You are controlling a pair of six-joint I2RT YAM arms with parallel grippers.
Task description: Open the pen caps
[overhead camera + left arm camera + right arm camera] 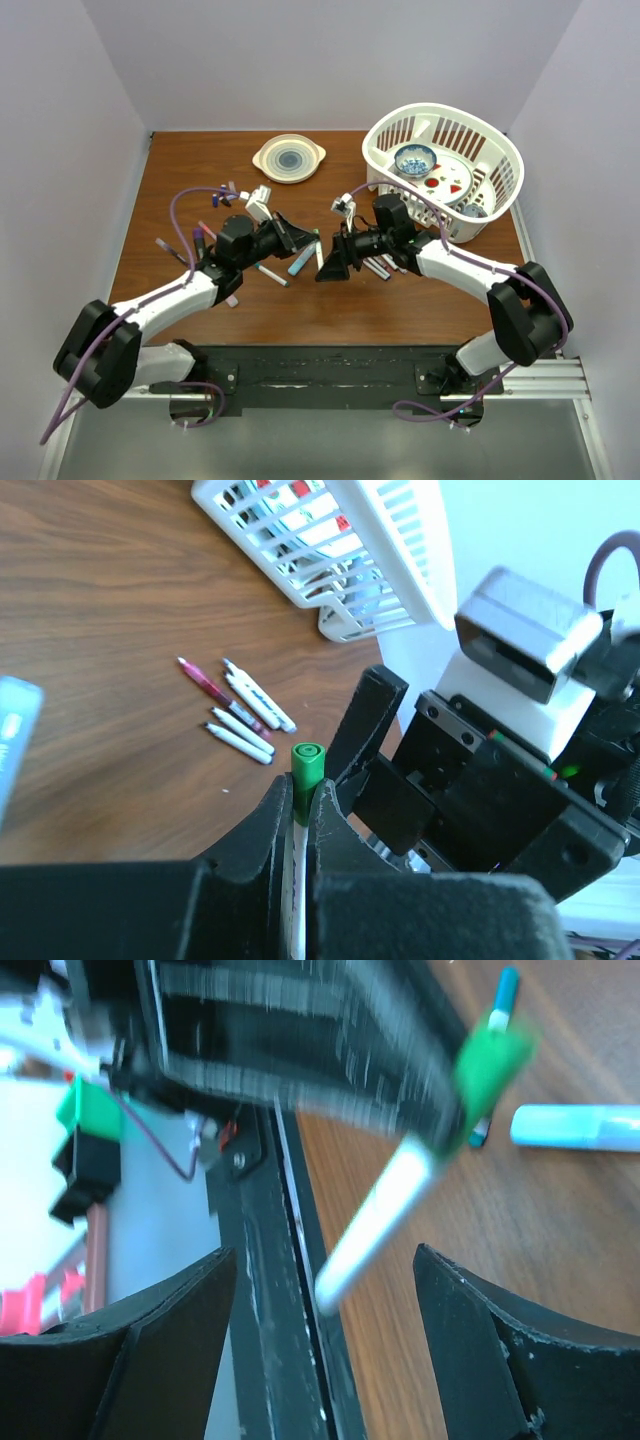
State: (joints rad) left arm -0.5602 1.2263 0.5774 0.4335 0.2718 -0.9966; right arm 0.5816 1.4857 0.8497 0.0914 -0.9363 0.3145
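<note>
A basket sits back right on the counter, a bowl in it; a dish lies back centre. Pens lie scattered left and centre. The left gripper and right gripper meet mid-counter, a pen in the left jaws.

Overhead view: bright, even and sharp; soft, faint shadows lie beneath the arms on the worktop.
Left wrist view: the pale wall at right is blown out; its own fingers sit dark and soft, close to the lens.
Right wrist view: heavy motion blur smears the green-capped pen; the wood beyond is clearer.
</note>
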